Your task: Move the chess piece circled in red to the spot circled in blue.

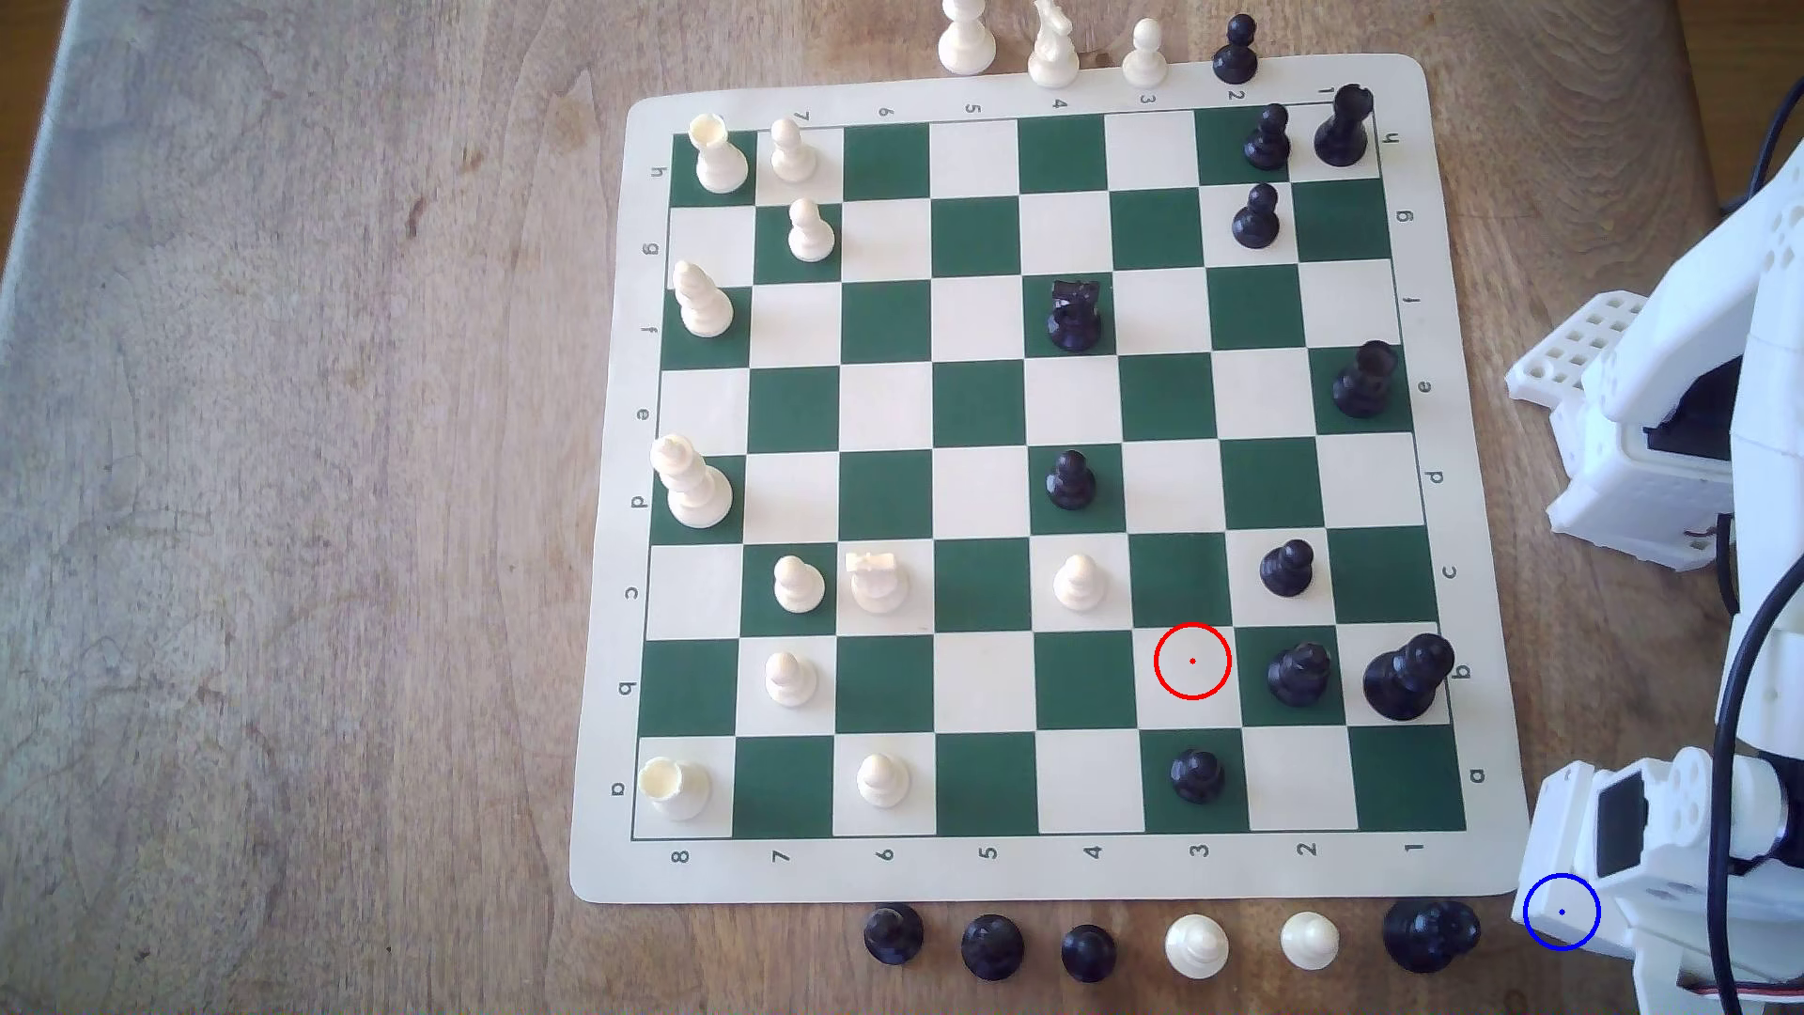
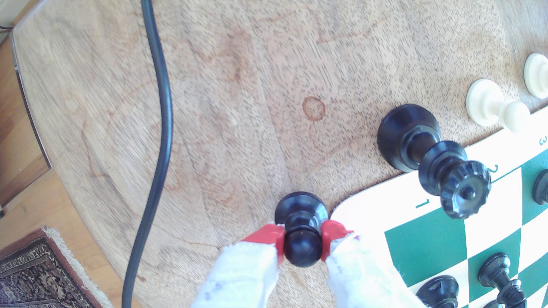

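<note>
In the wrist view my gripper (image 2: 302, 238) is shut on the chess piece (image 2: 302, 207), a small glossy black pawn. The red-taped fingertips (image 2: 268, 237) pinch its collar and ball head. The pawn is upright over bare wood, just off the corner of the chessboard mat (image 2: 370, 204); I cannot tell whether its base touches the table. In the exterior view the red circle (image 1: 1192, 661) rings an empty white square. The spot (image 1: 1545, 913), a blue circle drawn over the white gripper, lies off the mat's corner at the exterior view's lower right.
A tall black piece (image 2: 415, 142) stands on the wood close to the held pawn, with white pawns (image 2: 486, 106) beyond it. A black cable (image 2: 160, 118) crosses the table. In the exterior view, a row of captured pieces (image 1: 1196, 945) lines the mat's near edge.
</note>
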Tool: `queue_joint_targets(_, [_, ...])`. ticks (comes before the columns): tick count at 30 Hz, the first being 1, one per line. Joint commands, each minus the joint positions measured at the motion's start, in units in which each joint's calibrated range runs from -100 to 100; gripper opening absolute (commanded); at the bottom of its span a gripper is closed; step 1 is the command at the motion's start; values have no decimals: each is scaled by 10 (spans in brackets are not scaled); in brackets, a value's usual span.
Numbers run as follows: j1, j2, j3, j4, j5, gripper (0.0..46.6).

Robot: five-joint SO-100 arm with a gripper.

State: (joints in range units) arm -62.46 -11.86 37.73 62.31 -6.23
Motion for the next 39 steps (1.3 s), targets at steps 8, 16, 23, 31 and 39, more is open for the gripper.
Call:
queue_joint_targets(8, [-12, -2, -1, 1, 1, 4])
queue_joint_targets(16, [-14, 8, 2, -3, -1, 4])
queue_joint_targets(23, [-14, 18, -3, -10, -1, 4])
queue_joint_targets(31, [-14, 10, -8, -38, -6, 4])
queue_joint_targets(39, [-13, 7, -6, -38, -5, 4])
